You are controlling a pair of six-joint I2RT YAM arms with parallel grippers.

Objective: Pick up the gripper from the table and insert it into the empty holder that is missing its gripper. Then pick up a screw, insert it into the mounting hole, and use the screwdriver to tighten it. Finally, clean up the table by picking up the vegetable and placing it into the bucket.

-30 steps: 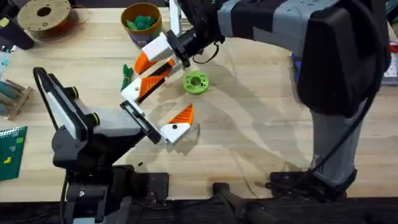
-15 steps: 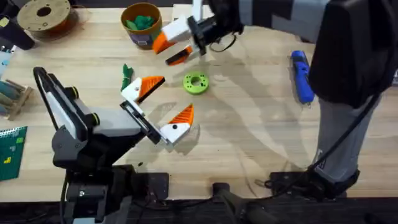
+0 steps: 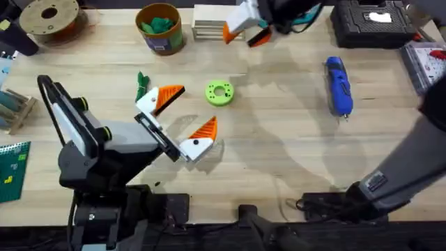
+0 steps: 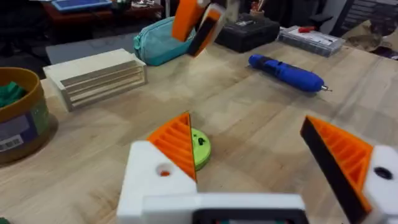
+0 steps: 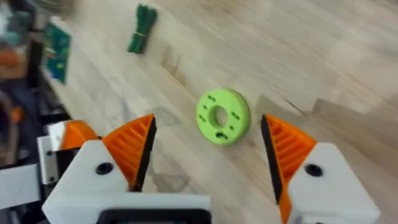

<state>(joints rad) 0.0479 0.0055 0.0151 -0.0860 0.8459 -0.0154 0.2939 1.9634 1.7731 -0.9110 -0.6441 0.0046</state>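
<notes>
The vegetable (image 3: pixel 141 85), a dark green bundle, lies on the table (image 3: pixel 279 146) just left of my left gripper (image 3: pixel 185 115), which rests low and open with nothing between its orange fingers. It shows far off as vegetable (image 5: pixel 142 28) in the right wrist view. My right gripper (image 3: pixel 245 31) hangs open and empty, high over the far edge, right of the ochre bucket (image 3: pixel 160 29). The blue screwdriver (image 3: pixel 339 85) lies at the right, also seen as screwdriver (image 4: pixel 286 71). The loose gripper piece, the holder and the screw are out of view.
A lime-green ring (image 3: pixel 219 93) sits between the left gripper and mid-table. A wooden block (image 3: pixel 208 21), a black case (image 3: pixel 369 21), a spool (image 3: pixel 49 17) and a teal pouch (image 4: pixel 155 40) line the far edge.
My right arm has risen and swung from above the left gripper's far finger to the table's far edge, uncovering the screwdriver. The left arm and the vegetable have not moved.
</notes>
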